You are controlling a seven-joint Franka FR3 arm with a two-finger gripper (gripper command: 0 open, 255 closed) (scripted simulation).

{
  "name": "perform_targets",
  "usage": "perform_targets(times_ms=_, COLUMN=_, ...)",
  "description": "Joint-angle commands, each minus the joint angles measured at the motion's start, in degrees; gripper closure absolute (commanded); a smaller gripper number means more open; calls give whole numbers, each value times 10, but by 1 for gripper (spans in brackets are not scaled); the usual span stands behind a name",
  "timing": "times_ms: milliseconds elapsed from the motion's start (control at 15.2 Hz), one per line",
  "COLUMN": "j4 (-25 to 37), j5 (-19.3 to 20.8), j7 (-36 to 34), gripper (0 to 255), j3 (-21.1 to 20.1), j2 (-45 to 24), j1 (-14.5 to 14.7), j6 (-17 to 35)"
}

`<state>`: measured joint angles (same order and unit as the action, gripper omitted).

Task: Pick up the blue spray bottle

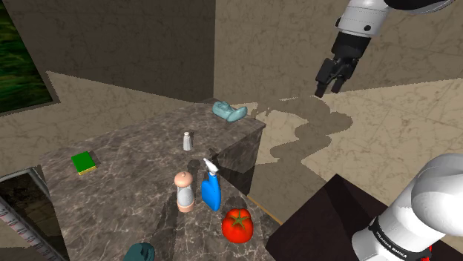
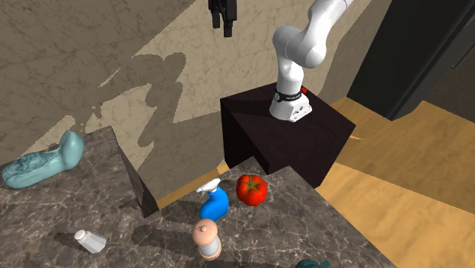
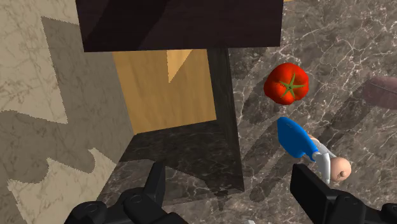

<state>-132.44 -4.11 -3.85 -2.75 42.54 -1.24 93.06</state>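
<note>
The blue spray bottle (image 1: 211,188) with a white trigger head stands upright on the dark marble counter (image 1: 126,174), near its edge. A tan pepper grinder (image 1: 184,191) stands right beside it and a red tomato (image 1: 237,225) lies close by. My black gripper (image 1: 327,81) hangs high in the air, far above the bottle and off beyond the counter's edge. In the wrist view the gripper (image 3: 234,181) is open and holds nothing. There the bottle (image 3: 294,137) is seen from above, off to the side of one fingertip (image 3: 310,186), between the tomato (image 3: 287,83) and the grinder (image 3: 337,168).
A small white shaker (image 1: 188,141), a green sponge (image 1: 84,162) and a pale teal shoe-shaped thing (image 1: 228,112) sit farther along the counter. A dark teal object (image 1: 139,253) shows at the bottom edge. The dark stand (image 2: 289,137) rises beside the counter, over wooden floor (image 2: 396,175).
</note>
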Motion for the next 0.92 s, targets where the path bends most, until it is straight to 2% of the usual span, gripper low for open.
perform_targets(times_ms=0, j4=0, j5=0, j7=0, gripper=0, j3=0, j2=0, j1=0, j6=0)
perform_targets(times_ms=462, j4=-27, j5=-28, j7=-56, gripper=0, j3=-64, j2=-77, j1=20, j6=101)
perform_targets(times_ms=858, j4=-23, j5=-37, j7=-105, gripper=0, j3=-118, j2=-168, j1=33, j6=185)
